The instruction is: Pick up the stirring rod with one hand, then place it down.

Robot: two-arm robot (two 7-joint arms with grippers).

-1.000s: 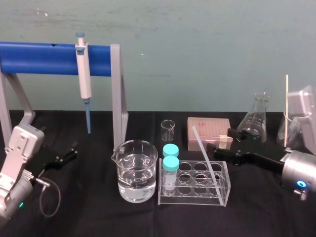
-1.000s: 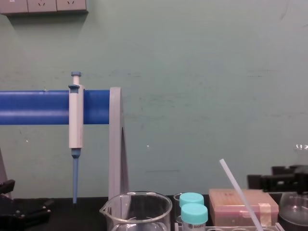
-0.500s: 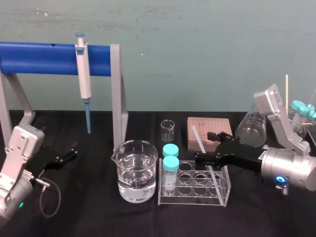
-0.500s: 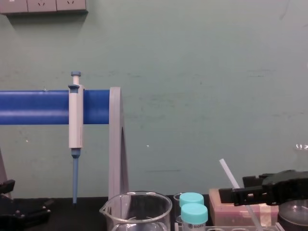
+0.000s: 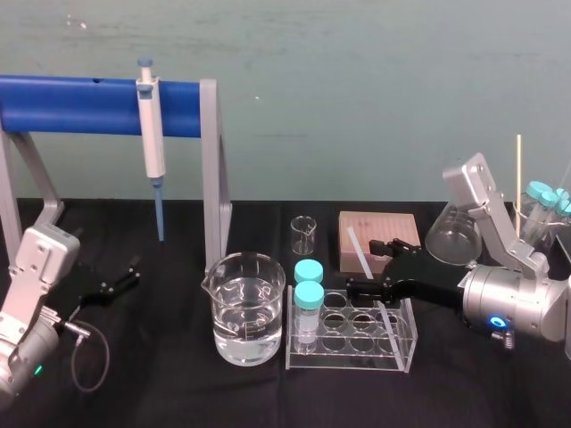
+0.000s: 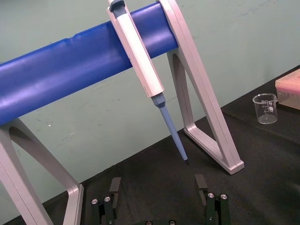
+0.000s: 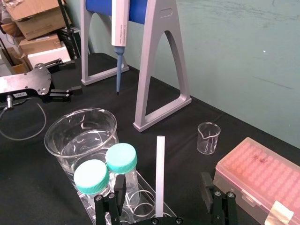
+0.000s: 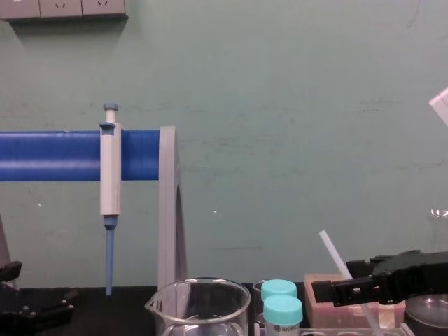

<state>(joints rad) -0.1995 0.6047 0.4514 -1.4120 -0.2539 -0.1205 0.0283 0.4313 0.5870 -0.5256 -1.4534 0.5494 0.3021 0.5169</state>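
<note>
Head view is showing the left claw (image 5: 125,275) lying parked at the near left of the bench (image 5: 161,392); in the left wrist view its jaws are standing apart. Nearest in the middle, the rack (image 5: 406,346) is holding two vials (image 5: 309,294) in its left column, with the beaker (image 5: 248,308) just to its left. The rod (image 5: 357,248) is standing in the rack's right side, leaning far and left toward the tip box (image 5: 379,225). The right claw (image 5: 364,266) is reaching in from the right and straddling the rod's upper part. The right wrist view is showing its jaws open, one on each side of the rod, neither touching it. So I judge nothing of the task done yet: closing, lifting and laying the rod down are all remaining. Room is tight here, with the vials just left, the tip box just behind and the flask (image 5: 453,234) at the far right. Bare bench is lying open in front of the rack and between beaker and left claw. Farthest, the pipette (image 5: 152,134) is hanging on the stand (image 5: 80,105), well apart.
</note>
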